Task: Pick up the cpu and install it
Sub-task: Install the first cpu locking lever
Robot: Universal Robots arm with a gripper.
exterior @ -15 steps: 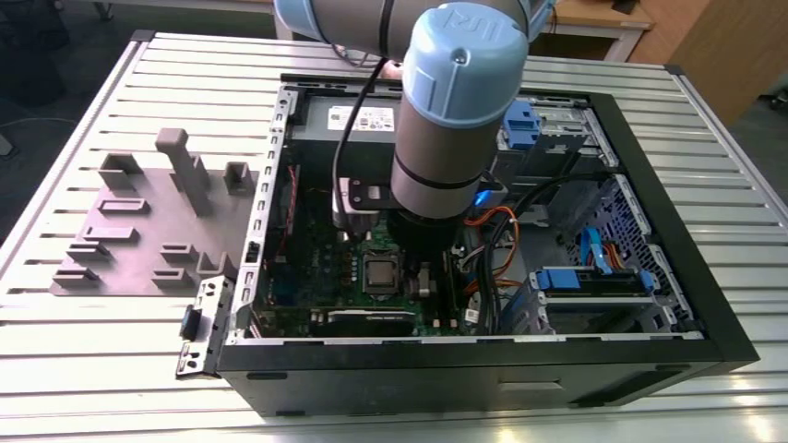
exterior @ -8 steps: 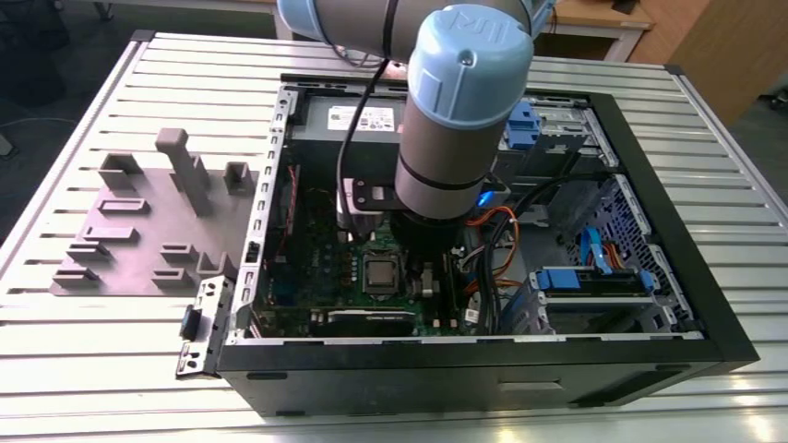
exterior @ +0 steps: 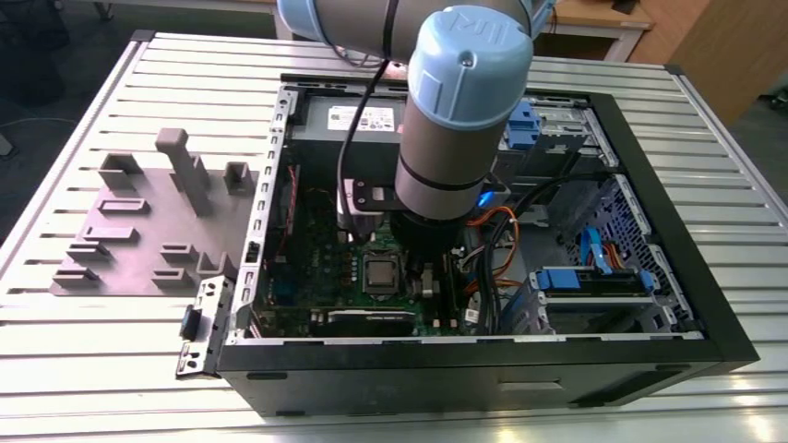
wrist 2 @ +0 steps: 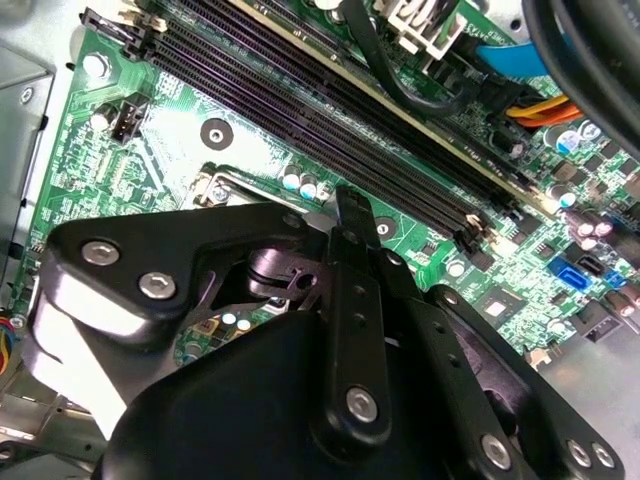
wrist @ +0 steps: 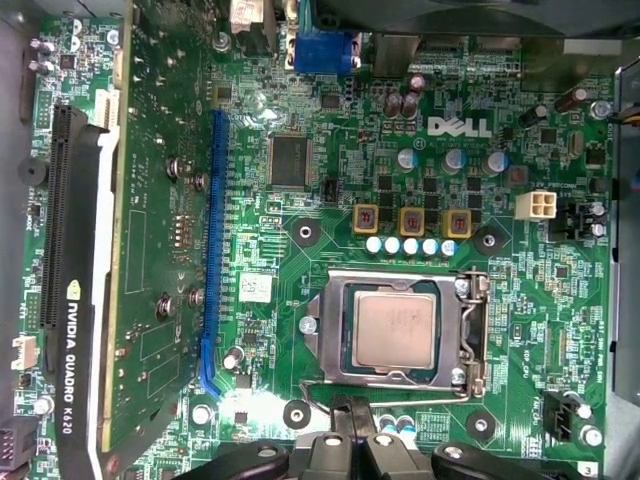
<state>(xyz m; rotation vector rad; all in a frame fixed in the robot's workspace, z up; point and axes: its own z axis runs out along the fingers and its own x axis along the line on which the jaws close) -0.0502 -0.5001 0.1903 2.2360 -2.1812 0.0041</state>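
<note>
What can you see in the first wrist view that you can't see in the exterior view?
The first wrist view alone gives the long blue slot. The exterior view alone gives the whole computer case, the slatted table and the grey plastic blocks. Both share the green motherboard.
</note>
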